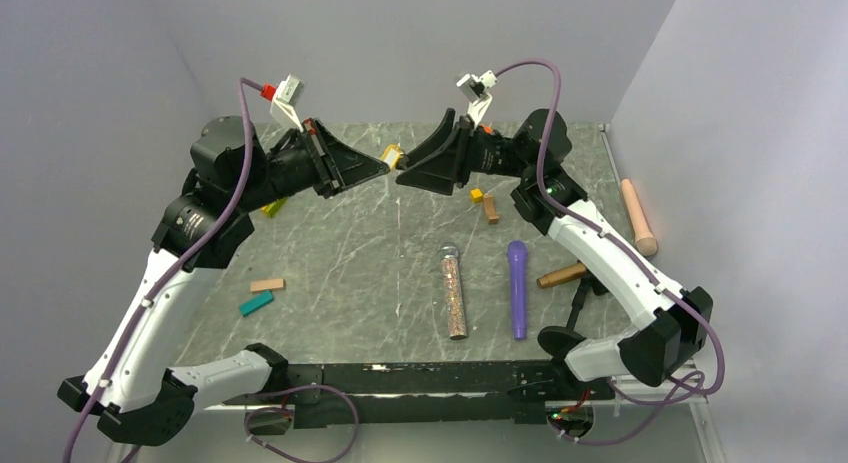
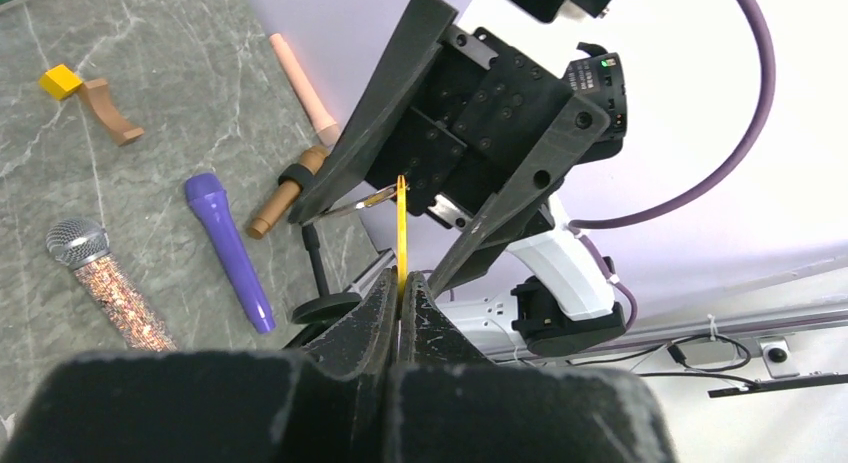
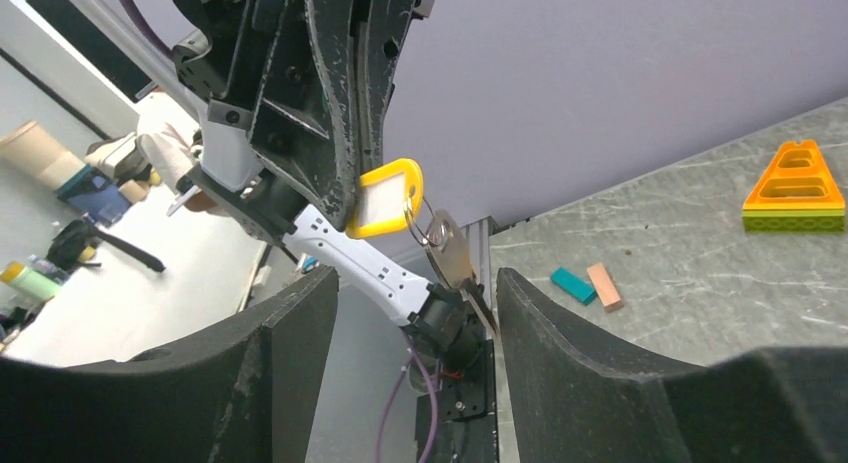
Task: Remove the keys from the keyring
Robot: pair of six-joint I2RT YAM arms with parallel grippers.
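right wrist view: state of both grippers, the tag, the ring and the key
left gripper, shut on the yellow tag
right gripper, open, a finger each side of the key
yellow tag, held up in the air
ring, threaded through the tag's hole
key, hanging on the ring, not yet removed

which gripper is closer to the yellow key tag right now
Left. The left gripper is shut on the yellow key tag itself, holding it in the air. The right gripper is open, its fingers either side of the silver key hanging from the tag.
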